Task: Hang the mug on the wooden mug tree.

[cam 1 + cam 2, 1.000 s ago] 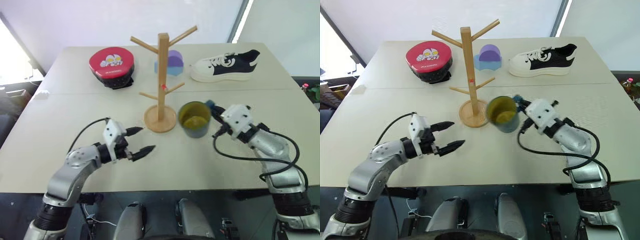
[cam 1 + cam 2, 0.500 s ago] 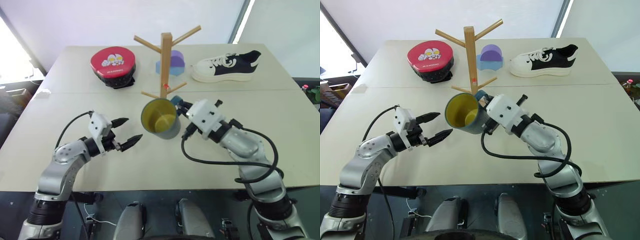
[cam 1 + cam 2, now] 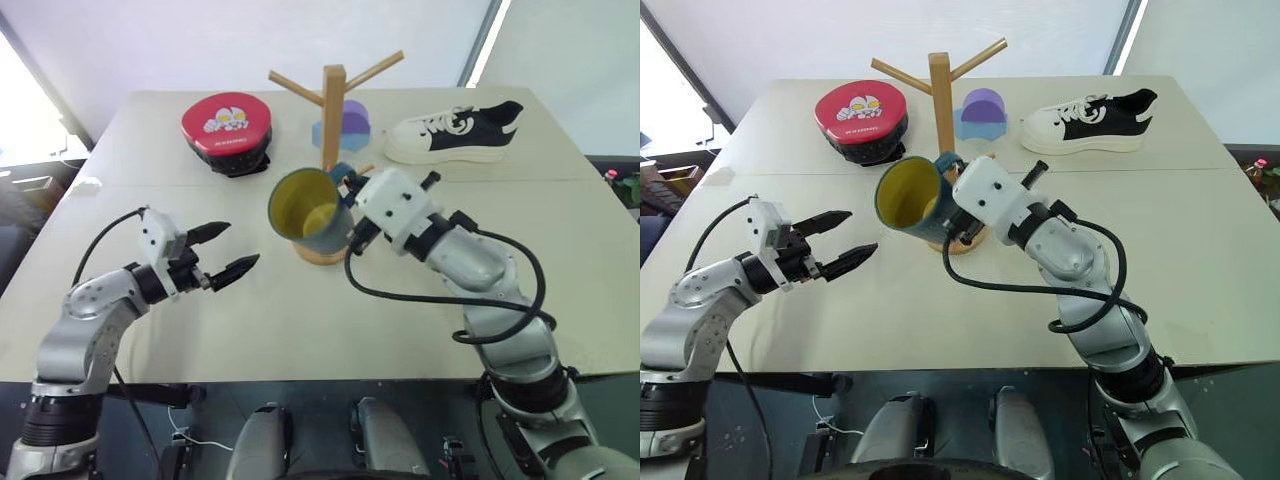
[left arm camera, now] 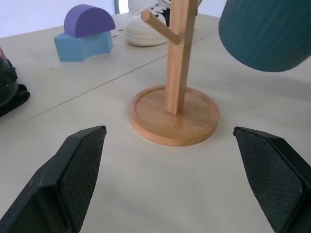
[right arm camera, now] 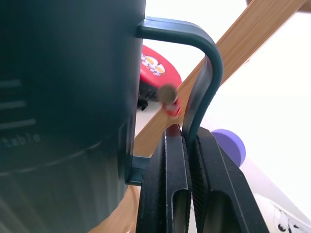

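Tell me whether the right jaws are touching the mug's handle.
Touching. The right wrist view shows the right gripper with jaws pinched on the handle of the mug.

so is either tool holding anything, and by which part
The right tool is shut on the blue loop handle of the teal-blue ceramic mug with yellow interior, lifted off the table. The left tool is open and holds nothing.

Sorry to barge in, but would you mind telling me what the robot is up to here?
The right gripper is shut on the handle of the mug, holding it tipped on its side in the air in front of the wooden mug tree. The mug is not on a peg yet, though one plain-tipped peg sits close to its handle. The left gripper hangs open, off to the side above the table.
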Robot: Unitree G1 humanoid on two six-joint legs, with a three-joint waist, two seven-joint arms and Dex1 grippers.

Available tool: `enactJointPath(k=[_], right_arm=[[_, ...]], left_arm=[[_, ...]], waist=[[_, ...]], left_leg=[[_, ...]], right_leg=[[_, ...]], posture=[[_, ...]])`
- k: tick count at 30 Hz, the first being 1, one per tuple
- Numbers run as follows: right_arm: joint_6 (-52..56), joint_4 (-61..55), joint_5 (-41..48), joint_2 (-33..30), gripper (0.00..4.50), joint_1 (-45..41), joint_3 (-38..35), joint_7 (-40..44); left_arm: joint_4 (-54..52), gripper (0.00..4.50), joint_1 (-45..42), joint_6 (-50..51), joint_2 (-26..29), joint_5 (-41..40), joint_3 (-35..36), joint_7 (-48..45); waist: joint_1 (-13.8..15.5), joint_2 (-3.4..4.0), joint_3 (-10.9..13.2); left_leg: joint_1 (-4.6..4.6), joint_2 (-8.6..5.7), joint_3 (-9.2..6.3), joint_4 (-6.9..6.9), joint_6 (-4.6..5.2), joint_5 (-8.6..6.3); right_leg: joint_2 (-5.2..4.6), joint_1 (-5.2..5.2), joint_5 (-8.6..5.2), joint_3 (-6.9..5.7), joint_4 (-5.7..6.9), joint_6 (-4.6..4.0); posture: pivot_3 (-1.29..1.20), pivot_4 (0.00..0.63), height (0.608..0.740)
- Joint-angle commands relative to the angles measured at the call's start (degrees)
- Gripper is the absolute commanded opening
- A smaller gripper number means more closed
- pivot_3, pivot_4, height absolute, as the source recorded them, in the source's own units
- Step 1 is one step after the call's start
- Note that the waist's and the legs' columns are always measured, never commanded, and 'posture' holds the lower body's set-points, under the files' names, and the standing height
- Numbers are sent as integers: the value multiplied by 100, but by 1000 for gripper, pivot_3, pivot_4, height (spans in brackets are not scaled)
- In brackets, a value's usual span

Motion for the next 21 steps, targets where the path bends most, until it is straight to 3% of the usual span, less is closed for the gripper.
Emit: enactJointPath(k=[1, 21], right_arm=[[108, -9, -106, 89, 30, -237, 51, -78], [388, 562, -352, 327, 30, -507, 319, -217]], left_arm=[[-373, 4500, -80, 231, 192, -342, 283, -45], [-1344, 4500, -292, 970, 303, -1207, 281, 291]], waist=[[0, 0, 0], [-9, -2, 2]], left_leg=[[0, 0, 0, 0, 0, 0], [-5, -2, 0, -6, 0, 0]], right_leg=[[-1, 0, 0, 0, 0, 0], [-2, -6, 0, -1, -1, 0]], posture=[[0, 150, 735], [0, 150, 735]])
